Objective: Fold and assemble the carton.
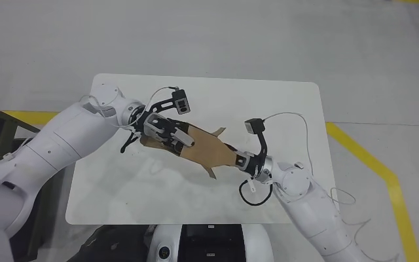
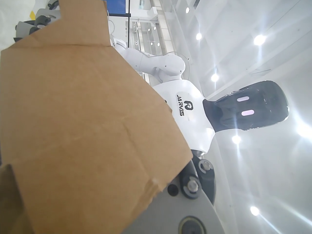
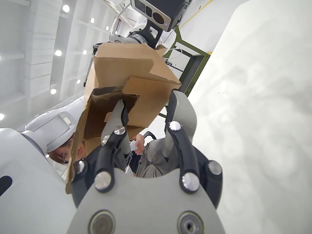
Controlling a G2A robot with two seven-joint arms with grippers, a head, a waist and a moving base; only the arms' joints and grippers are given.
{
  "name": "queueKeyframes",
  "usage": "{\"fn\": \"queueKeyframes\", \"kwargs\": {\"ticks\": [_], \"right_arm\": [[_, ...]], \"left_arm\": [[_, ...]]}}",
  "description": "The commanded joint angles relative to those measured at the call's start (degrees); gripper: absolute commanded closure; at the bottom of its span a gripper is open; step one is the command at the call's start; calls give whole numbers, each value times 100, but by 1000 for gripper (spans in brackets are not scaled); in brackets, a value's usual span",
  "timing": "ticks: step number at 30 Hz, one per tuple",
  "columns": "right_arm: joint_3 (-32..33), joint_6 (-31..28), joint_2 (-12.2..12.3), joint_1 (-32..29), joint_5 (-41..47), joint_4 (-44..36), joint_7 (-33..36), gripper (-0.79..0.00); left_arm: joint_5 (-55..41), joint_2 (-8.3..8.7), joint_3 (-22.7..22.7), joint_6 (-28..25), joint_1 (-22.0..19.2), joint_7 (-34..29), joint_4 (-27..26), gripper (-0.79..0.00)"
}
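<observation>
Because the carton [image 1: 206, 149] hangs half-formed above the middle of the desk [image 1: 275, 105], slanting from the left side towards the near right corner, its loose flaps are the weak point. The left gripper [image 1: 175, 135] appears clamped on the carton's left end and seems to carry it alone, so a thin panel could buckle or slide out of that single hold. The right gripper [image 1: 243, 162] stands with jaws spread over the opposite, open end. One of its fingers [image 3: 119, 115] reaches inside the mouth, and the other lies just outside a side wall. Closing from here could crease the notched flap folded across the opening, or tuck it the wrong way. Pushing could twist the carton against the left hold and flatten it. It is hard to judge whether the outer finger touches the wall. How much cardboard the left gripper has is also unclear, since the brown panel covers that grip in the left wrist view. The carton's underside is hidden, but no corner touches the desk.
</observation>
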Motion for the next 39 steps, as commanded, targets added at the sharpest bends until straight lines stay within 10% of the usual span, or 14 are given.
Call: {"fn": "queueKeyframes", "kwargs": {"ticks": [1, 4, 7, 26, 39], "right_arm": [[-12, -5, -1, 5, -2, -6, -20, -311], [-7, -11, 4, 2, -2, -4, -23, -345], [81, -51, 23, -53, 44, -14, -56, -785], [743, -431, 168, -383, 416, 163, -103, -785], [885, -742, 243, -535, 115, 103, 15, -785]], "left_arm": [[-9, -4, -17, -8, 22, 0, 18, 0], [15, 1, -55, -33, 37, 0, 78, 0], [-32, 23, -123, -52, 52, 0, 154, 0], [-649, 166, -559, 500, 355, 0, -18, 0], [126, -92, -65, 1184, -53, 0, 85, 0]]}}
